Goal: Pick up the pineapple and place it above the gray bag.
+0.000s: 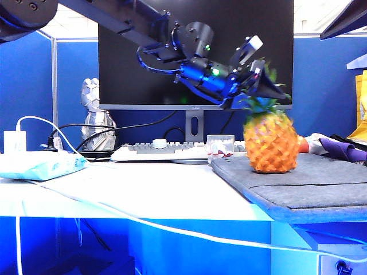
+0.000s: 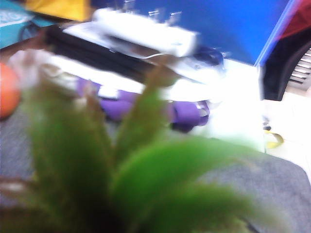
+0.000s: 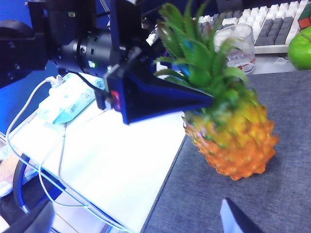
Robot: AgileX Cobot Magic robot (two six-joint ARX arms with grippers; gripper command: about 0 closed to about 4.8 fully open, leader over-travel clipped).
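The pineapple [image 1: 270,142] stands upright on the gray bag [image 1: 321,183], near the bag's left edge. My left gripper [image 1: 274,87] reaches in from the upper left and sits at the green leaf crown [image 3: 194,53], open. One dark finger [image 3: 155,97] lies along the near side of the leaves; its other finger is hidden. In the left wrist view, blurred crown leaves [image 2: 141,179] fill the lower part of the picture and its fingers do not show. My right gripper [image 3: 141,224] hovers open above the bag's edge, short of the pineapple [image 3: 233,138], holding nothing.
A keyboard [image 1: 166,150] and a glass cup [image 1: 220,146] stand behind the bag. A blue tissue pack [image 1: 40,165] lies at the left, with a white cable [image 1: 143,223] trailing over the table front. A purple cloth [image 1: 344,150] and a green apple [image 3: 300,47] lie at the bag's far side.
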